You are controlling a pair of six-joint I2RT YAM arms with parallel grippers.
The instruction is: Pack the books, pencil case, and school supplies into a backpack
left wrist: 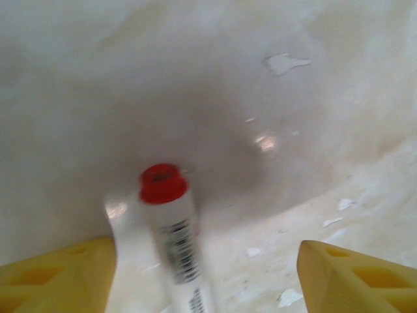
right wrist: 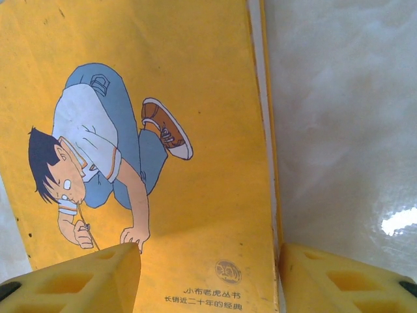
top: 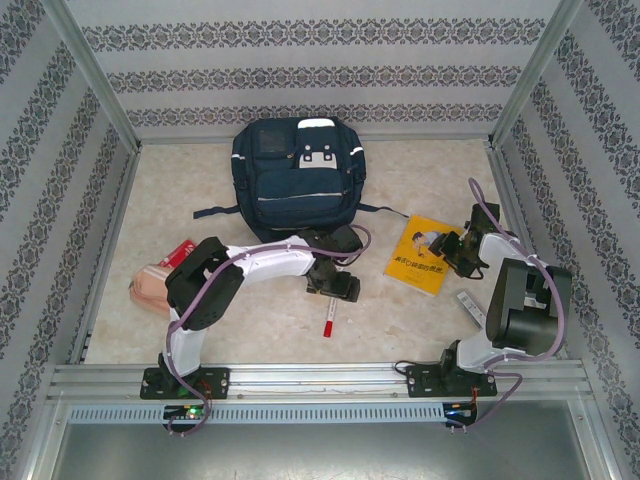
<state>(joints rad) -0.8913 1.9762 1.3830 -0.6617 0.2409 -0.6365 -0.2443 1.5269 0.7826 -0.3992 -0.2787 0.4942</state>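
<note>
You've got one navy backpack (top: 300, 170), one yellow paperback (top: 424, 256), one red-capped marker (top: 327, 320) and one peach-pink pouch (top: 148, 286), plus two robot arms: the left arm (top: 262, 262) and the right arm (top: 522, 310).

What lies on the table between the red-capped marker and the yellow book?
Nothing. In the top external view, the stretch of table between the marker and the book is bare.

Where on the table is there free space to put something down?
Bare table left of the backpack, right of it beyond the book, and between marker and book. Crowded around the pencil case and left arm.
</note>
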